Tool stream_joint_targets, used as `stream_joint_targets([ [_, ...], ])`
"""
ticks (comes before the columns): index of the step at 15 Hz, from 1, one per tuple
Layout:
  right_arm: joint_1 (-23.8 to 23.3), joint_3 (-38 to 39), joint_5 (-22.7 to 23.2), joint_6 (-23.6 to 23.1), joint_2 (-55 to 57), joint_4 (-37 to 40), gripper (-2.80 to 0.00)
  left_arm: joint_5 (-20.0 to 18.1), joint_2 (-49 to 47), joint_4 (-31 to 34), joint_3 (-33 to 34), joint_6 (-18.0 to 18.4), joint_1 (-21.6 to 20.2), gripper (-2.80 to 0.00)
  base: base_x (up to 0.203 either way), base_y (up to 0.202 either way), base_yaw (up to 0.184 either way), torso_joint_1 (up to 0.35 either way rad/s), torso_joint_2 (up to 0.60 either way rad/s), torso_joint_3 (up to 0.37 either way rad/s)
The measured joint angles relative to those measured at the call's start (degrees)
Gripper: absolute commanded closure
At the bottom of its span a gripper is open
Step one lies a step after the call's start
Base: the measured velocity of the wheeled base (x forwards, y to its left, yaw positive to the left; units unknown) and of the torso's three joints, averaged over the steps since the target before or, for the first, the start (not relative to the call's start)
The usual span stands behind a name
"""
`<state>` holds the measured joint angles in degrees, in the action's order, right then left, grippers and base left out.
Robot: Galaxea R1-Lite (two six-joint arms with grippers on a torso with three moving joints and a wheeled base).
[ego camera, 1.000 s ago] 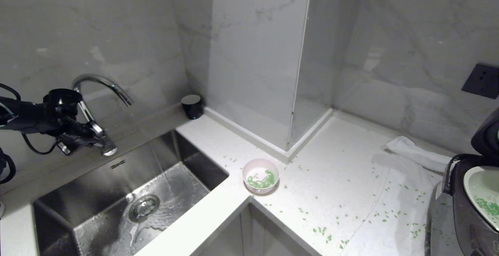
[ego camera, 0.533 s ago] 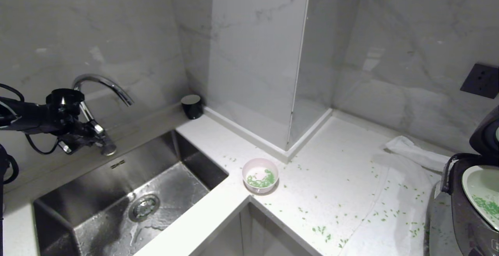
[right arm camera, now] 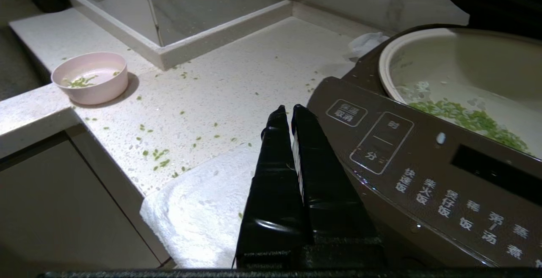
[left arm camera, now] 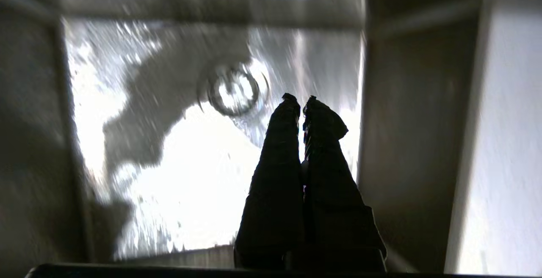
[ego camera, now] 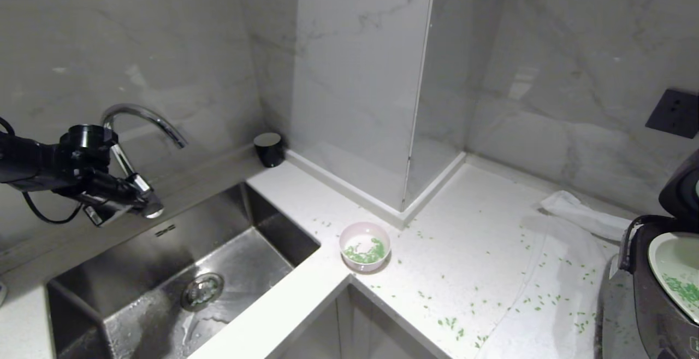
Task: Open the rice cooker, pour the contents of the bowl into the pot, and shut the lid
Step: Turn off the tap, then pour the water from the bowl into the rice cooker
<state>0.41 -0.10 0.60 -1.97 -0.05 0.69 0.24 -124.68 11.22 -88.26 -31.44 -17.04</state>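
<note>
At frame left the left end effector, pressed together and empty, hangs over the sink; the bowl mid-frame risks spilling more grains.

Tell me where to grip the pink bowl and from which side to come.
Grip the bowl by its rim on the wall nearest the cooker, coming from above with one finger inside and one outside. It stands upright and open on the counter, its low wall curves outward, and green grains lie inside, so it probably needs carrying level.
</note>
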Motion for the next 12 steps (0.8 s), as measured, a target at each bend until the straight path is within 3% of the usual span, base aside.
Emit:
stream_joint_targets([
  [2,0.0,0.0,0.0,0.0,0.0,-0.01,0.0,-2.7,4.21,0.04,5.99,0.05,2.07,0.0,0.0,0.0,0.0,0.0,0.0,0.0],
  [6,0.0,0.0,-0.02,-0.01,0.0,-0.01,0.0,-3.62,13.67,-2.81,19.7,1.52,7.58,0.0,0.0,0.0,0.0,0.0,0.0,0.0],
  [12,0.0,0.0,0.0,0.0,0.0,0.0,0.0,-2.6,30.35,-27.42,43.74,10.12,15.77,0.0,0.0,0.0,0.0,0.0,0.0,0.0],
])
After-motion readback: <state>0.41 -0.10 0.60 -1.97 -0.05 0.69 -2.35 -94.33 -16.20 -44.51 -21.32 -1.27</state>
